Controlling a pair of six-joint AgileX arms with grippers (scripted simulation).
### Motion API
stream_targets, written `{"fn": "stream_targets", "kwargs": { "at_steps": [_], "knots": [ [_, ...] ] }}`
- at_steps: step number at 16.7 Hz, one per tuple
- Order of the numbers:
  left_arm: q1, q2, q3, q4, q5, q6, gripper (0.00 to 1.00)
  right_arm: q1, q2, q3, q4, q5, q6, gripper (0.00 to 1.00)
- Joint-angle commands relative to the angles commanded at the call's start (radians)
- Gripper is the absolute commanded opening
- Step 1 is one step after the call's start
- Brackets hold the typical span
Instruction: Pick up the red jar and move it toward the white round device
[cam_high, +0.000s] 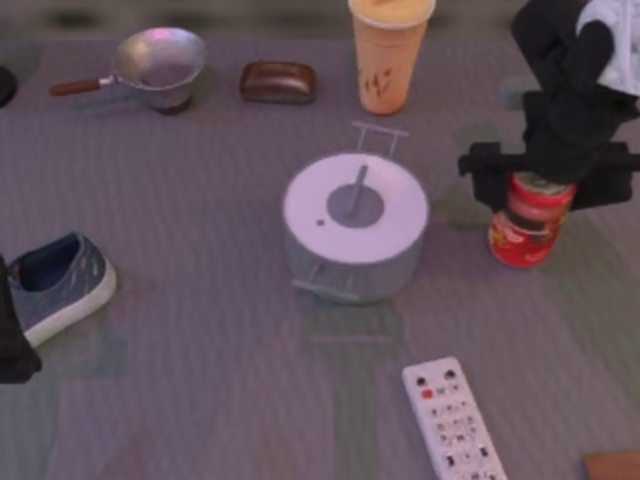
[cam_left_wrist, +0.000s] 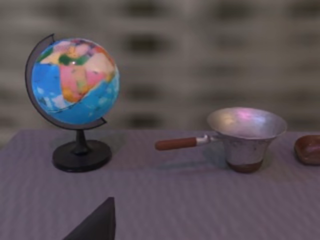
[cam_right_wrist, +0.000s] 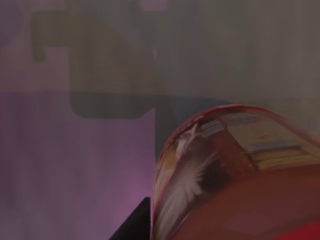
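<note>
The red jar (cam_high: 528, 228) stands right of the white round device (cam_high: 356, 222), a small gap between them. My right gripper (cam_high: 543, 180) comes down over the jar from above and is shut on its upper part, hiding the lid. In the right wrist view the jar's label (cam_right_wrist: 235, 170) fills the lower right of the picture, and one dark fingertip (cam_right_wrist: 140, 222) lies against its side. The device shows its white top, grey dial and thin bar handles. My left gripper (cam_high: 10, 340) is parked at the table's left edge, open; one of its fingertips (cam_left_wrist: 102, 220) shows in the left wrist view.
An orange cup (cam_high: 389, 52) stands behind the device. A brown block (cam_high: 278, 82) and a metal pan (cam_high: 158, 66) lie at the back left, a blue shoe (cam_high: 60, 285) at the left, a white remote (cam_high: 452, 420) at the front. A globe (cam_left_wrist: 72, 85) stands far left.
</note>
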Motion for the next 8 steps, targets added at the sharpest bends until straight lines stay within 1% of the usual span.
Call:
{"fn": "stream_targets", "kwargs": {
  "at_steps": [8],
  "knots": [
    [0.000,0.000,0.000,0.000,0.000,0.000,1.00,0.000,0.000,0.000,0.000,0.000,0.000,0.75]
  ]
}}
